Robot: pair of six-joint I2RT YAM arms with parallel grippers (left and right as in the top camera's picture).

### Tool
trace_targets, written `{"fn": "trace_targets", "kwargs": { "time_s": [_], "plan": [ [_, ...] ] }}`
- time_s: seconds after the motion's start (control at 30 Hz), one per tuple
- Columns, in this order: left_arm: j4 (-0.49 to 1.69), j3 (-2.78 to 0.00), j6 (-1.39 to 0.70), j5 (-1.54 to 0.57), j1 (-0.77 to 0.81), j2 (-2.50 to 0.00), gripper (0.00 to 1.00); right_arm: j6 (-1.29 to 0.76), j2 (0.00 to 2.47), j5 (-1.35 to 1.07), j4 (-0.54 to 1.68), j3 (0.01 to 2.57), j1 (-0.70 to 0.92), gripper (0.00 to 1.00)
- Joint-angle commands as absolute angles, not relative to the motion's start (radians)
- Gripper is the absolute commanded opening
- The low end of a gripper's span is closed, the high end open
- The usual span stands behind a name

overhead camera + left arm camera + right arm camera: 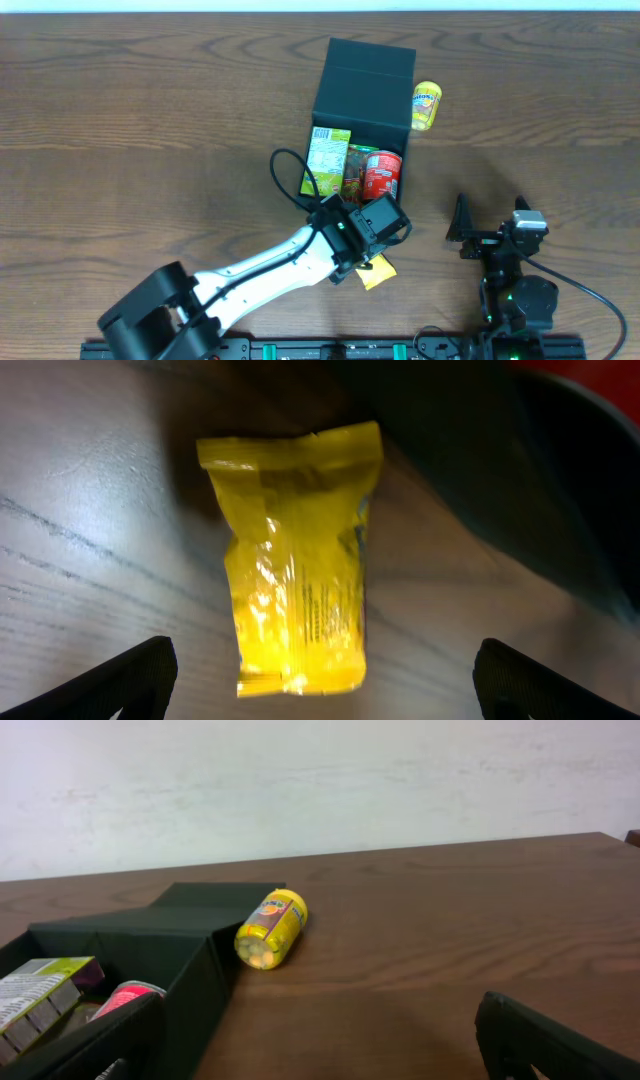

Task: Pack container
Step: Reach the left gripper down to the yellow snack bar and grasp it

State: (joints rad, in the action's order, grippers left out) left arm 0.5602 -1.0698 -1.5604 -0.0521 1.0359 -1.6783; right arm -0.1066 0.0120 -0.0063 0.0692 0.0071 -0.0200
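The container point(365, 80) is matte teal-black, holding a green-and-white carton point(327, 160) and red can point(381, 175). The packet point(298, 560) is glossy yellow, the jar point(427, 105) yellow, the table point(120, 120) brown woodgrain.

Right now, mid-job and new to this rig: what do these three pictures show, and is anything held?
Two robot arms work at a wooden table. The overhead picture looks straight down; the other two come from cameras on each wrist, dark fingers at the bottom corners. The black container stands open, a green-yellow carton and a red can inside. A yellow jar lies on its side beside it. The left gripper hangs open over a yellow packet on the table; the right gripper is open too. Nothing is held.
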Motion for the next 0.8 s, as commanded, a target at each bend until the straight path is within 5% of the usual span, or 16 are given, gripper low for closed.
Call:
{"fn": "trace_targets", "kwargs": {
  "time_s": [0.0, 0.77],
  "plan": [
    [0.537, -1.065, -1.62, -0.021, 1.035, -1.733, 0.96, -0.118, 0.007, -0.004, 0.075, 0.006, -0.006, 0.99],
    [0.47, -1.113, -1.572, -0.044, 1.037, -1.885, 0.96, -0.118, 0.007, -0.004, 0.075, 0.006, -0.006, 0.99]
  ]
}}
